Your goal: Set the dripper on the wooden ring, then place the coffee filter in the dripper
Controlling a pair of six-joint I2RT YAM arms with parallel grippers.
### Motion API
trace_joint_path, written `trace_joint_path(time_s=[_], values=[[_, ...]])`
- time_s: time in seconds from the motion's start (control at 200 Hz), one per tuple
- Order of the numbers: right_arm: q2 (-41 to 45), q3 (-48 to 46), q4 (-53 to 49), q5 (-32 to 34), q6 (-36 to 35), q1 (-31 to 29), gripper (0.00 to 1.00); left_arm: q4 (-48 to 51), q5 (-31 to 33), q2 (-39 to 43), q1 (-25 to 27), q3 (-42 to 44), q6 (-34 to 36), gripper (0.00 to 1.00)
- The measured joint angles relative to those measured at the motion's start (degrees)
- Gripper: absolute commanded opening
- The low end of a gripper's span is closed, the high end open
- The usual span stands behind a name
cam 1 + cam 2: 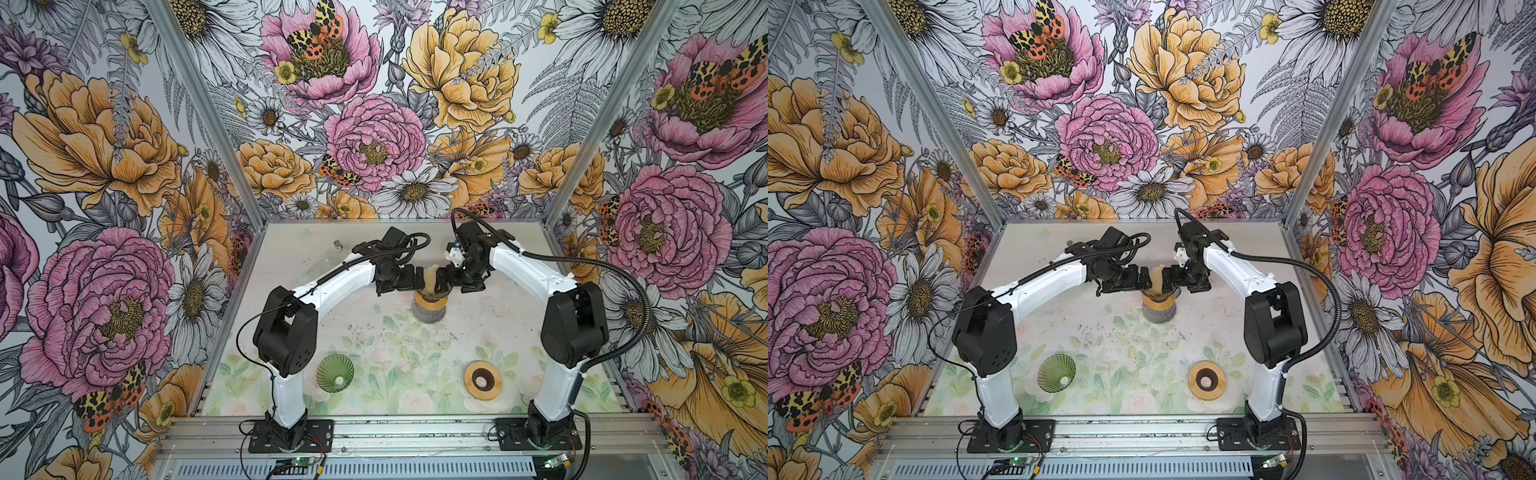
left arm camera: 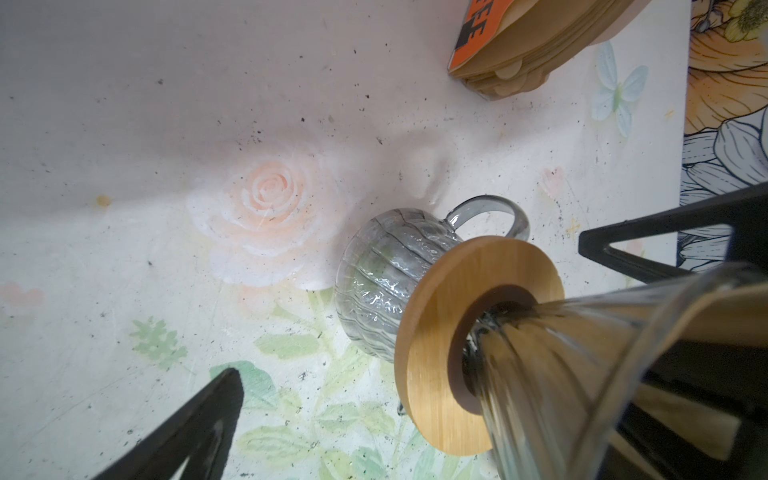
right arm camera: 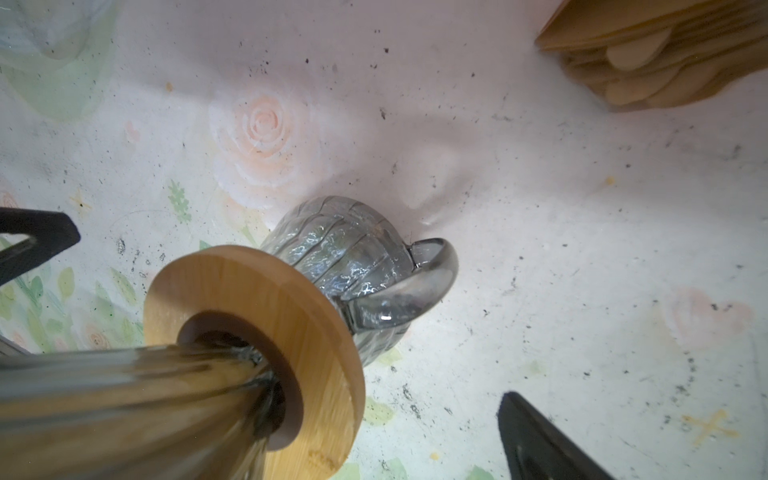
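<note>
Atop the ribbed glass carafe [image 2: 382,282], on its wooden collar [image 2: 440,316], sits the glass dripper [image 2: 582,353], with the paper coffee filter [image 1: 431,275] standing upright in its cone, top edge proud of the rim. Left gripper [image 1: 417,283] and right gripper [image 1: 443,286] flank the filter from opposite sides of the carafe, both jaws spread wide and clasping nothing, each about equally near. Any further seating would likely mean pressing straight down along the filter's vertical axis.
</note>
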State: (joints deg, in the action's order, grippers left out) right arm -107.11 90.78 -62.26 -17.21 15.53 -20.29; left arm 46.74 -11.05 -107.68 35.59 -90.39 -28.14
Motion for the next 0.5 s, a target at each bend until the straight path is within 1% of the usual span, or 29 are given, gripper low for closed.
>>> trace_joint_path(time_s=[0.305,0.5], values=[[0.02,-0.63,0.66,-0.28,0.04,0.0,0.94,-0.26,-0.2,0.0,0.0,0.09,0.0,0.99],[0.28,-0.46,0.63,-3.19,0.02,0.02,0.94,-0.28,-0.2,0.0,0.0,0.09,0.0,0.99]])
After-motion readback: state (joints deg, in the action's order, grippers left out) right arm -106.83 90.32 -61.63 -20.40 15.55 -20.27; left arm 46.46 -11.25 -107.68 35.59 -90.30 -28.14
